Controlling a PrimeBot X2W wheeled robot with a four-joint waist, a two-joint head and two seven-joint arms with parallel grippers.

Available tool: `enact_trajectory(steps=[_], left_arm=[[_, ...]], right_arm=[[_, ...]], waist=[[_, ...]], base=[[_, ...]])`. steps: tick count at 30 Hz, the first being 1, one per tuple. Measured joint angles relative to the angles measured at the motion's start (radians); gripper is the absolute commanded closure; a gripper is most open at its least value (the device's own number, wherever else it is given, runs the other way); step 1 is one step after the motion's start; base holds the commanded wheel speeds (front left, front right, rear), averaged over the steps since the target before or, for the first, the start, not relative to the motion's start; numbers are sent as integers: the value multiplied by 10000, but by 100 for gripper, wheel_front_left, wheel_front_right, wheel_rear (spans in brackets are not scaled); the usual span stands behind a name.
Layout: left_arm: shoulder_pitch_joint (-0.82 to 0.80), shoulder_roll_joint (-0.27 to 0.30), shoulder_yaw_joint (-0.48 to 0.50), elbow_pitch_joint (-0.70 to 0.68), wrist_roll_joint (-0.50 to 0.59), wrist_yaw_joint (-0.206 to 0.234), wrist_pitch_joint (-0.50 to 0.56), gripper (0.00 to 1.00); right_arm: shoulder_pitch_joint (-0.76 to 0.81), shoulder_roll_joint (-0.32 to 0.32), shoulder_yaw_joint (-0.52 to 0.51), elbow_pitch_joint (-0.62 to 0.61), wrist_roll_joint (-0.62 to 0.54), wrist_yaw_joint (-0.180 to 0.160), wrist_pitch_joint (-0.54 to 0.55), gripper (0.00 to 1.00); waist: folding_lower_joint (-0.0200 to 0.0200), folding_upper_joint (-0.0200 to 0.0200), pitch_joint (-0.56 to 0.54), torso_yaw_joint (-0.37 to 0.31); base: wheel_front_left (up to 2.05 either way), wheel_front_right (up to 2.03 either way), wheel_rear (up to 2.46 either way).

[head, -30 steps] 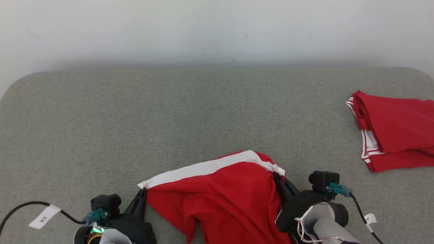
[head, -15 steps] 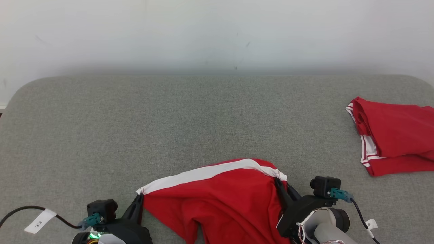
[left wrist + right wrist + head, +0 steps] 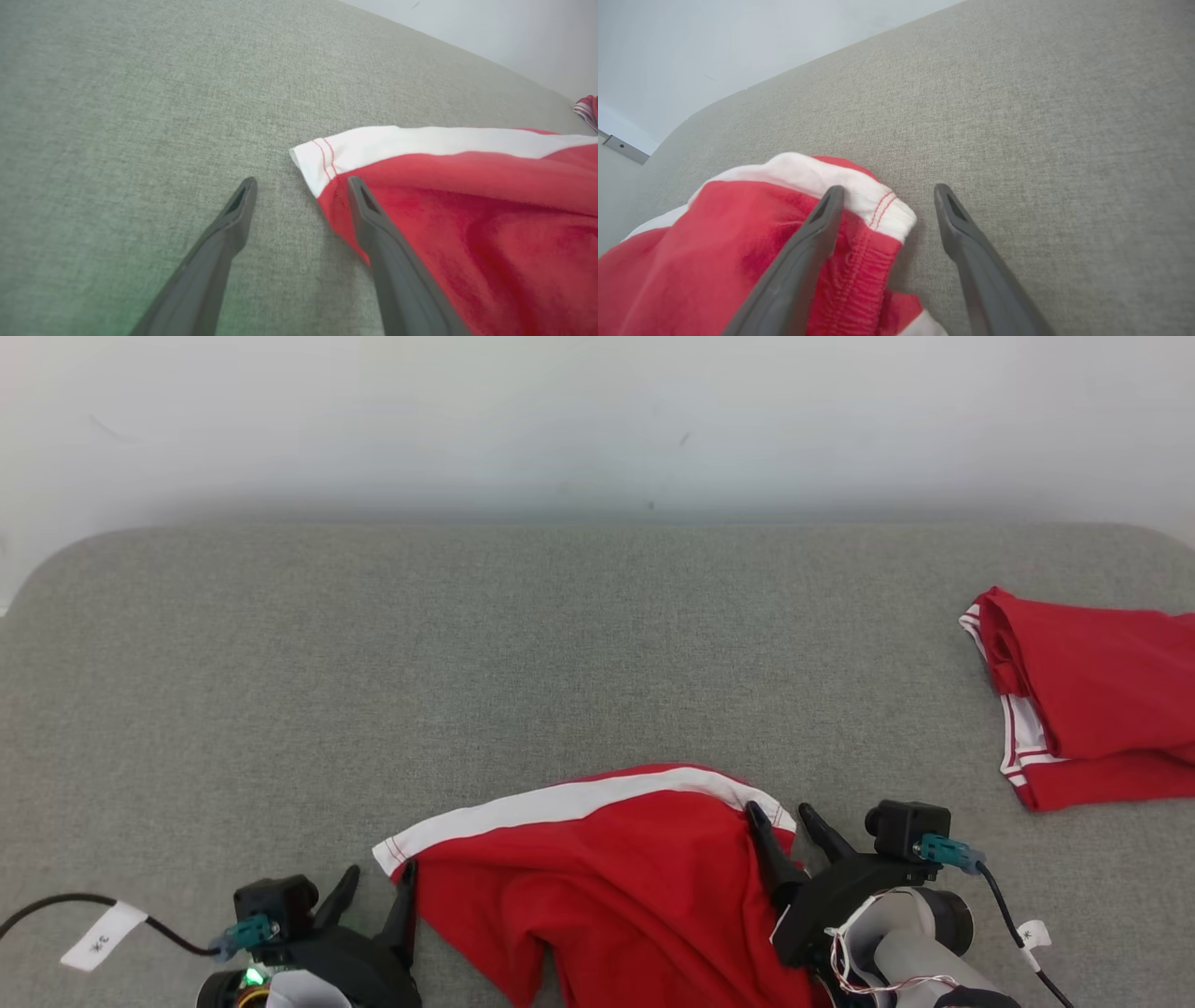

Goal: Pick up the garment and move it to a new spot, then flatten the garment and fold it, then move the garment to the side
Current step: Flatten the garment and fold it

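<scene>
The garment [image 3: 616, 877] is red with a white band along its far edge and lies crumpled at the near middle of the grey padded surface [image 3: 560, 644]. My left gripper [image 3: 381, 870] stands open at its left corner. In the left wrist view that white-banded corner of the garment [image 3: 467, 210] lies beside the right finger of the left gripper [image 3: 301, 181]. My right gripper [image 3: 778, 810] is open at the right corner. In the right wrist view its left finger [image 3: 817, 228] rests over the garment [image 3: 714, 242], and the seamed corner sits between the jaws of the right gripper [image 3: 888, 188].
A second red garment with white trim [image 3: 1092, 700] lies folded at the right edge of the surface, and its tip [image 3: 587, 109] shows in the left wrist view. A pale wall [image 3: 597, 420] runs behind the far edge. Cables trail from both wrists.
Both grippers have gone from shut on the garment's corners to open. The released white-banded edge has sagged onto the surface. The camera shifted slightly.
</scene>
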Motion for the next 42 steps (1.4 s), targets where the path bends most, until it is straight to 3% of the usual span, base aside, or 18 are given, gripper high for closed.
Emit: enact_trajectory(steps=[6,7,8,9,16,24,30,42], left_arm=[[-494,-98,-387,280,-387,0,-12,0],[-531,-130,-458,322,-500,0,-13,26],[-557,-134,-562,343,-562,0,-21,65],[-582,-121,-616,330,-585,2,-21,100],[-668,-19,-493,-169,-560,0,-8,100],[-1502,554,-924,-732,-232,0,-8,100],[-3404,1267,-1835,-1005,-194,-2,433,100],[-10245,2477,-2667,-1593,-940,-13,2077,100]], right_arm=[[-413,117,267,477,217,0,226,0],[-451,140,322,541,245,0,278,25],[-500,153,368,591,280,0,274,73],[-556,165,407,631,311,0,272,100],[-617,205,635,619,479,0,123,100],[-1684,-234,899,301,472,0,12,100],[-3504,-405,988,81,612,0,545,100],[-9550,-907,284,663,1315,0,2000,100]], waist=[[0,0,324,-59],[0,0,346,-61],[1,0,358,-57],[0,0,360,-48],[1,0,221,74],[0,0,-12,185],[0,0,280,165],[3,1,2319,76]], base=[[0,0,0],[0,0,0],[0,0,0],[0,0,0],[0,0,0],[0,0,0],[0,0,0],[0,0,0]])
